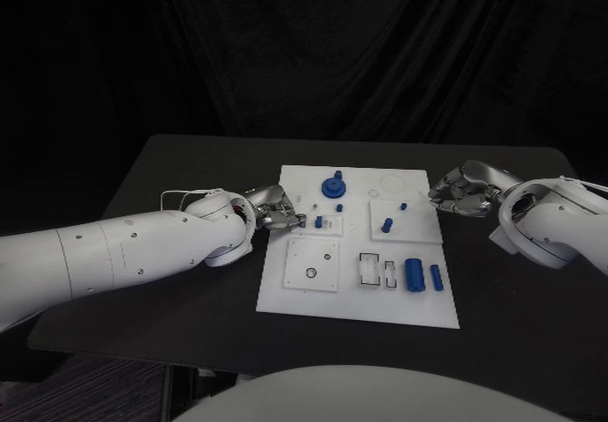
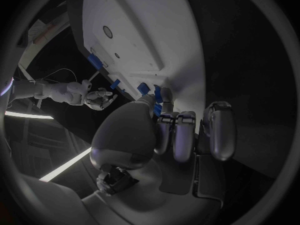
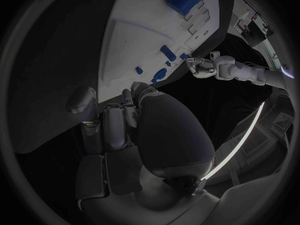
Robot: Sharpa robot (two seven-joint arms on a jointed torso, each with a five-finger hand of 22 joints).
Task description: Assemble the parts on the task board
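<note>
black table (image 1: 190, 290): matte top, bare surface runs under and past the fingers on both sides, extends out beyond the fingertips to the far edge. black curtain (image 1: 304, 61) behind it, well beyond the fingers, hanging in folds across the full backdrop.

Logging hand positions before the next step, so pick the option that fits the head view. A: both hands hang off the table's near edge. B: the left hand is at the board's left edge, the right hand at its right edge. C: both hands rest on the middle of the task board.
B: the left hand sits at the left edge of the task board, and the right hand at its right edge.
</note>
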